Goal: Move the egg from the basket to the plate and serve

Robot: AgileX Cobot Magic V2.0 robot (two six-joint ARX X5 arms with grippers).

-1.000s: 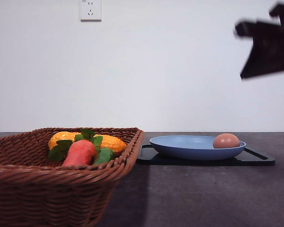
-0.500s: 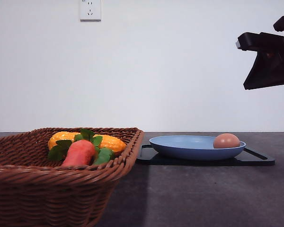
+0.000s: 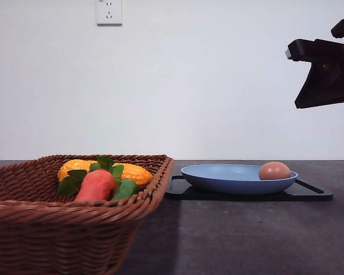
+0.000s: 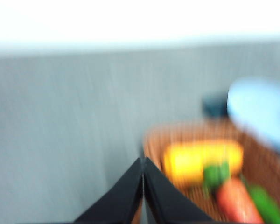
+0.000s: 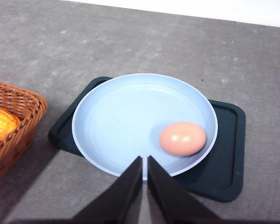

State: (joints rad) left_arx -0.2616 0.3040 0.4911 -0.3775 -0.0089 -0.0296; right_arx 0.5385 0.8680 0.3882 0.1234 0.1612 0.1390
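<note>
The brownish-pink egg (image 3: 274, 170) lies in the blue plate (image 3: 218, 175), toward its right side, and is seen from above as the egg (image 5: 182, 138) on the plate (image 5: 116, 116). The wicker basket (image 3: 57, 229) stands at the front left. My right gripper (image 5: 142, 158) hangs shut and empty above the plate's near rim; its arm (image 3: 324, 69) is raised at the upper right. In the blurred left wrist view, my left gripper (image 4: 142, 159) is shut and empty short of the basket (image 4: 252, 154), by its left edge.
The plate sits on a flat black tray (image 3: 315, 192). The basket holds an orange-red carrot (image 3: 96, 184) with green leaves and a yellow corn cob (image 3: 135, 172). Dark table stretches in front of the tray. A wall outlet (image 3: 109, 11) is high on the white wall.
The right arm was blurred with motion a second ago and has settled slightly lower. The egg, plate and basket have not moved.
</note>
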